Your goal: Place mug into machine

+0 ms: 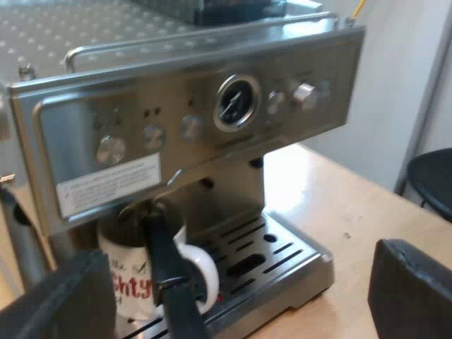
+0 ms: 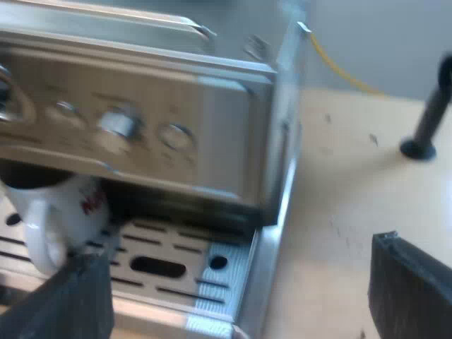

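Mug on the machine — the mug (image 1: 126, 272) stands on the drip tray (image 1: 282, 254) of the espresso machine (image 1: 212, 106), under its control panel (image 1: 176, 120). We hold the left pincer (image 1: 240, 268) and the right pincer (image 2: 239, 261) spread wide and empty — both face the machine's front, beside the bench (image 1: 353, 212).

Pale wooden table (image 1: 353, 212), faintly scuffed. Off its edge, a round black seat (image 1: 434, 180) beside a white wall (image 1: 402, 85). On the tabletop, a black post (image 2: 426, 127) with a flared foot; close behind, a thin yellow cord (image 2: 339, 68). Dark holder handle (image 1: 166, 272), jutting toward the camera.
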`<action>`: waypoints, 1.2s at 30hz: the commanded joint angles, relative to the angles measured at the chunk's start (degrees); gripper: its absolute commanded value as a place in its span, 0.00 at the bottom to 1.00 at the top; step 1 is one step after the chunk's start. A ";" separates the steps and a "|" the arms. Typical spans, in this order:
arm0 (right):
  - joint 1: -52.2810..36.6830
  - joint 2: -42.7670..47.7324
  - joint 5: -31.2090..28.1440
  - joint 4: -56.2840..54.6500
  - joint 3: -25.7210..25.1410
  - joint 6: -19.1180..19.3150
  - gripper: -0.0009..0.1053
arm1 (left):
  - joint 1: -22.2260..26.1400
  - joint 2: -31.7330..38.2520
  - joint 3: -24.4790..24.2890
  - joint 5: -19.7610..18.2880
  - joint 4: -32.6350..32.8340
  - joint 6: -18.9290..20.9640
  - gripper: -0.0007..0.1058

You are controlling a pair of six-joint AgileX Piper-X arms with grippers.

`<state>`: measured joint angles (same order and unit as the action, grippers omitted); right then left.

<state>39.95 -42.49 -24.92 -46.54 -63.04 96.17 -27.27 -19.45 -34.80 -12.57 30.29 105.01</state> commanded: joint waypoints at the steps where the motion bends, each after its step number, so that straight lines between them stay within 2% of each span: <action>1: -4.63 0.90 4.15 -1.86 -0.46 1.03 0.72 | -0.07 -0.92 -0.36 1.78 -0.88 0.66 0.85; 5: -13.86 0.94 10.67 -2.84 -0.46 4.74 0.72 | -0.07 -1.84 -0.36 4.17 -0.88 0.66 0.85; 6: -13.86 0.94 10.67 -2.84 -0.46 4.74 0.72 | -0.07 -1.84 -0.36 4.17 -0.88 0.66 0.85; 7: -16.87 0.94 13.66 -2.84 -0.46 5.78 0.72 | -0.07 -1.89 -0.36 4.44 -0.88 0.66 0.85; 11: -25.54 0.94 20.21 -2.17 1.42 6.10 0.72 | -0.07 -1.85 -0.36 6.75 -0.88 0.66 0.85; 15: -31.68 1.43 25.91 -2.15 4.15 6.69 0.72 | 0.95 -1.85 -0.36 7.03 -0.45 0.66 0.85; 19: -34.77 3.23 26.48 -2.15 6.86 7.73 0.72 | 5.29 -1.85 -0.36 7.72 0.35 0.66 0.85; 21: -36.21 4.97 26.48 -2.15 8.54 8.85 0.72 | 9.59 -1.85 -0.36 7.09 1.13 0.66 0.85; 26: -37.24 8.65 26.45 -1.75 10.90 9.08 0.72 | 17.61 -1.85 -0.36 0.99 2.83 -0.44 0.85; 30: -37.22 12.70 24.92 -1.77 12.89 9.21 0.72 | 22.83 -1.85 -0.36 0.66 4.22 -0.55 0.85; 33: -37.22 15.73 22.50 -1.77 13.65 9.21 0.72 | 25.78 -1.85 -0.36 -1.60 6.57 -2.58 0.85; 36: -37.22 19.08 21.64 -1.77 14.23 9.47 0.72 | 26.34 -1.70 -0.36 -4.74 8.98 -3.53 0.85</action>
<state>3.00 -24.55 -2.84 -48.63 -48.81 104.62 -0.83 -21.34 -34.80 -15.65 38.74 101.82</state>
